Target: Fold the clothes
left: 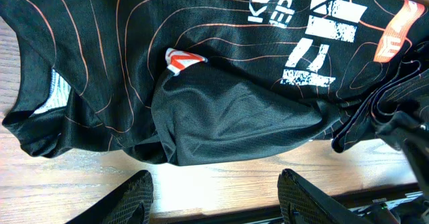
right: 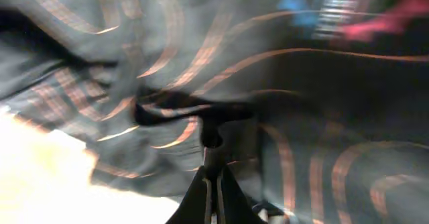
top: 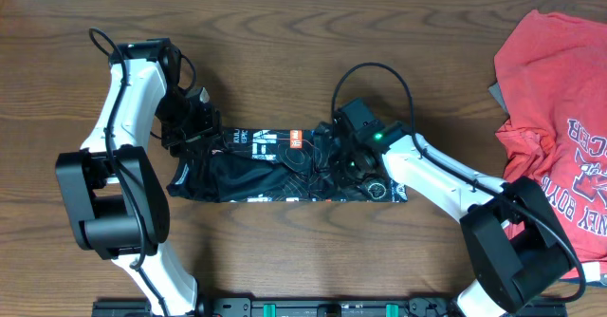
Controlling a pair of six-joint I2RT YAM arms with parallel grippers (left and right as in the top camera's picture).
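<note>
Right fingers (right: 198, 198) seem clenched on the jersey (top: 256, 170); left fingers (left: 129, 196) hang released, so pulling may drag it askew.

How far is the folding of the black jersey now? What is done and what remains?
Done: the jersey lies as a narrow band, so it looks folded lengthwise. In hand: the right gripper seems shut on a pinch of its cloth, though that view is blurred; the left gripper is open at the band's left end, holding nothing. Left: folding the band shorter and smoothing its bunched ends.
</note>
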